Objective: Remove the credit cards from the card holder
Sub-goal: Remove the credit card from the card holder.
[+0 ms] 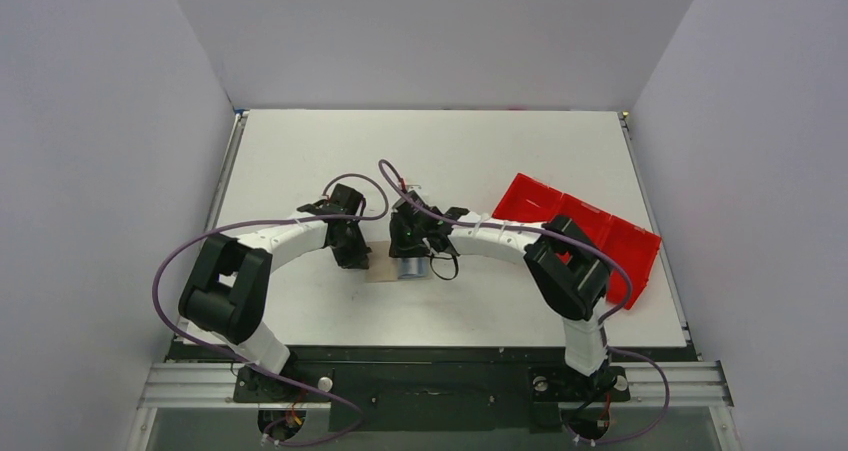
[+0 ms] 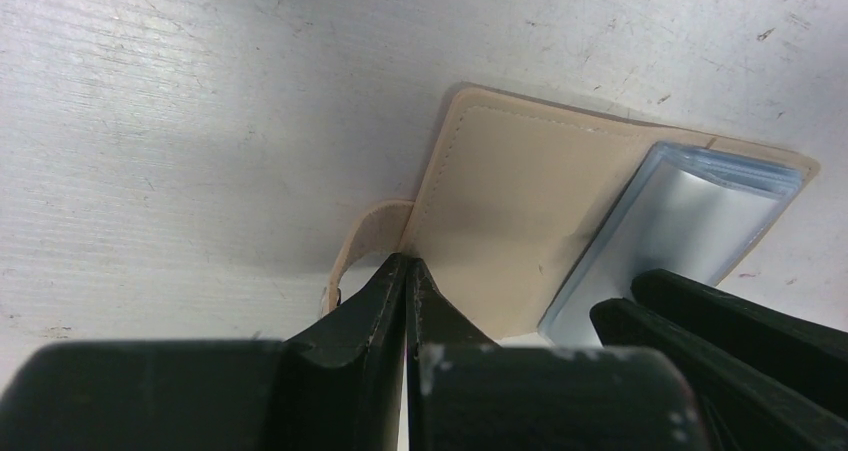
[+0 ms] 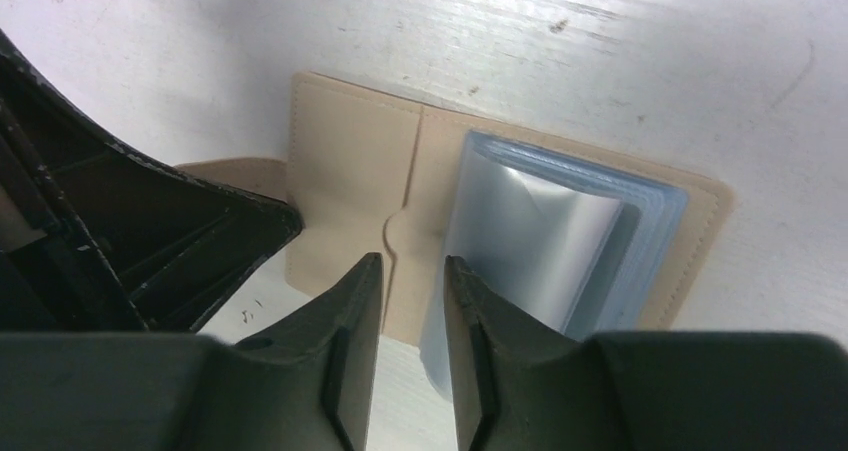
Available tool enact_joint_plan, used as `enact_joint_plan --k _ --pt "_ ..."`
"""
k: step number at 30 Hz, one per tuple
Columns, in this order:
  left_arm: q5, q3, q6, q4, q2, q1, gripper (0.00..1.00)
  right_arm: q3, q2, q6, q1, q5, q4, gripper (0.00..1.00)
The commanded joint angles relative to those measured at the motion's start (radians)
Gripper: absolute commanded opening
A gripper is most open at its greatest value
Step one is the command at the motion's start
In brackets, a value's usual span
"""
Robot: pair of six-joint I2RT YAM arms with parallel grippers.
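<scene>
The tan card holder (image 3: pixel 345 161) lies open and flat on the white table, between the two arms (image 1: pixel 382 271). A stack of clear, bluish plastic card sleeves sits in its right half and reaches about to its near edge (image 2: pixel 680 221). My left gripper (image 2: pixel 407 261) is shut, its tips pressed on the holder's left edge where the strap joins. My right gripper (image 3: pixel 413 259) stands narrowly open over the holder's middle. Its right finger lies over the stack's left edge, and holder and table show in the gap.
A red compartment tray (image 1: pixel 590 231) sits at the right, behind the right arm. My left gripper's black body (image 3: pixel 150 241) stands close on the left of the right fingers. Purple cables loop over both arms.
</scene>
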Motion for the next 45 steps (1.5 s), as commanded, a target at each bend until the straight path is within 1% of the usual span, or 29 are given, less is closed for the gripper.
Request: enact_joint_plan --k 1,2,3,4,5,10,20,45 --pt "0.011 0.0 -0.01 0.032 0.025 -0.008 0.0 -0.081 -0.131 0.018 -0.038 0.042 0.042 0.33" --pt "0.011 -0.001 -0.01 0.031 0.025 -0.008 0.0 -0.1 -0.145 0.021 -0.045 0.04 0.05 0.36" --pt "0.011 -0.002 -0.011 0.031 0.026 -0.008 0.0 -0.131 -0.168 0.027 -0.057 0.038 0.063 0.41" --pt "0.011 -0.001 -0.009 0.03 0.026 -0.008 0.0 -0.146 -0.177 0.03 -0.063 0.035 0.069 0.44" --pt "0.011 -0.001 -0.009 0.029 0.027 -0.008 0.0 -0.17 -0.192 0.038 -0.071 0.031 0.082 0.49" --pt "0.013 0.002 -0.01 0.027 0.024 -0.008 0.0 -0.212 -0.2 0.065 -0.086 -0.015 0.136 0.57" --pt "0.014 0.001 -0.009 0.024 0.02 -0.008 0.0 -0.193 -0.193 0.077 -0.087 -0.036 0.15 0.57" --pt "0.032 -0.019 -0.017 0.047 0.022 -0.008 0.0 -0.116 -0.067 0.096 -0.053 -0.088 0.163 0.57"
